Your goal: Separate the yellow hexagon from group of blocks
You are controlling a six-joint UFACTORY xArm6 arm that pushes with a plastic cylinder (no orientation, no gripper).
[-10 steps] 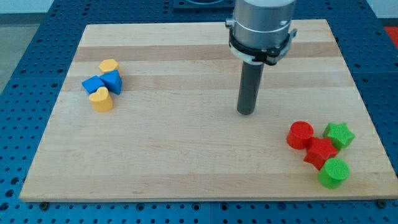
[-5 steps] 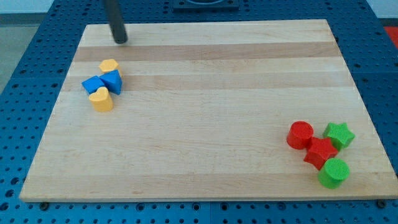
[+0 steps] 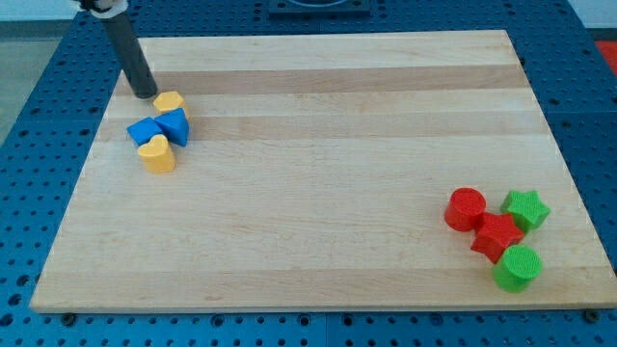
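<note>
The yellow hexagon (image 3: 169, 101) sits at the top of a small group on the board's left side. It touches a blue triangular block (image 3: 175, 125). A second blue block (image 3: 145, 131) and a yellow heart (image 3: 156, 154) lie just below. My tip (image 3: 146, 94) rests on the board just to the left of the yellow hexagon, a small gap away or barely touching. The rod leans up toward the view's top left.
A second group lies at the bottom right: a red cylinder (image 3: 467, 209), a red star (image 3: 497, 236), a green star (image 3: 525, 209) and a green cylinder (image 3: 518, 268). The wooden board (image 3: 318, 173) sits on a blue perforated table.
My tip moved from the board's middle to the top left, then down and left to stand beside the yellow hexagon. No block has moved.
</note>
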